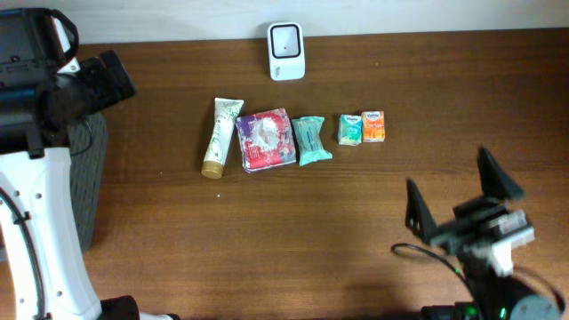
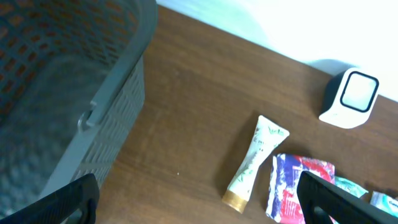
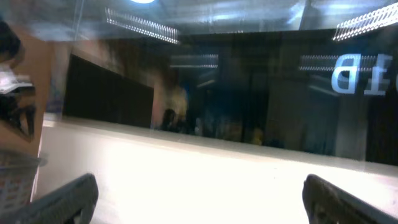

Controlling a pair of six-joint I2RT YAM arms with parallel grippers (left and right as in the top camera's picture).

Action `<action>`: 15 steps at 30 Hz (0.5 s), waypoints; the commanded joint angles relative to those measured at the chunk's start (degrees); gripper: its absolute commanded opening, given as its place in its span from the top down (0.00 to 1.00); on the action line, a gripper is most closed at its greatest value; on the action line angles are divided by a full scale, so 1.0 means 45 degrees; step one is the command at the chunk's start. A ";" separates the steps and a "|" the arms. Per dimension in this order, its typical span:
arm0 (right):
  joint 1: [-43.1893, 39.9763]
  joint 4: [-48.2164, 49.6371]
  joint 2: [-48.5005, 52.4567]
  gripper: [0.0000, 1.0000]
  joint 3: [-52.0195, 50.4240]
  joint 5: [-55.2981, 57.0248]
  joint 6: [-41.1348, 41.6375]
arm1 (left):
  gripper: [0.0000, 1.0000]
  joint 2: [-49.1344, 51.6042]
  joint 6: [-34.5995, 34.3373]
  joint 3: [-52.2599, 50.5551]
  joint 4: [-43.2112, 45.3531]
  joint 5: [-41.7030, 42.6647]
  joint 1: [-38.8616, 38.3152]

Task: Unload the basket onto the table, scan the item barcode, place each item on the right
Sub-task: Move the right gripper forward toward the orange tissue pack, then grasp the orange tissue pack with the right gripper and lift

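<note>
Five items lie in a row on the table [image 1: 267, 231], at 6 o'clock from the white scanner [image 1: 286, 52]: a cream tube [image 1: 221, 136] with a gold cap, a red-and-blue packet [image 1: 266, 140], a teal packet [image 1: 311, 140], a teal box [image 1: 349, 129] and an orange box [image 1: 373, 126]. I see both sets of jaws spread wide and empty. The right gripper [image 1: 449, 178] is at 5 o'clock from the row, and the left gripper [image 2: 199, 211] is at 10 o'clock, by the grey basket [image 2: 93, 93].

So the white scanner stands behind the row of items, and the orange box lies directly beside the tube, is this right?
Not quite. The red and blue packet lies directly beside the tube; the orange box is at the opposite end of the row. The overhead view shows it.
</note>
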 commanded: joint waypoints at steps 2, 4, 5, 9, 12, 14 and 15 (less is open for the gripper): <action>0.0053 -0.4328 0.3769 0.01 0.4415 -0.0690 -0.0097 | 0.01 -0.0092 -0.0121 0.0044 -0.0015 -0.0063 0.0034; 0.0053 -0.7300 0.5552 0.01 0.6533 -0.0952 -0.0933 | 0.01 -0.0092 -0.0121 0.0044 -0.0015 -0.0063 0.0034; 0.0053 -0.9418 0.6815 0.01 0.8019 -0.0991 -0.1341 | 0.01 -0.0092 -0.0121 0.0044 -0.0019 -0.0063 0.0034; 0.0053 -1.2575 0.9525 0.01 1.0103 -0.2696 -0.1141 | 0.01 -0.0092 -0.0121 0.0044 -0.0019 -0.0063 0.0034; 0.0053 -1.4396 1.1259 0.01 1.0093 -0.4862 -0.0928 | 0.01 -0.0092 -0.0121 0.0044 -0.0019 -0.0063 0.0039; 0.0053 -1.4518 1.2288 0.01 1.0093 -0.4867 -0.0903 | 0.01 -0.0092 -0.0121 0.0044 -0.0019 -0.0063 0.0034; 0.0053 -1.4411 1.2886 0.01 1.0098 -0.4653 -0.0427 | 0.01 -0.0092 -0.0121 0.0044 -0.0015 -0.0063 0.0034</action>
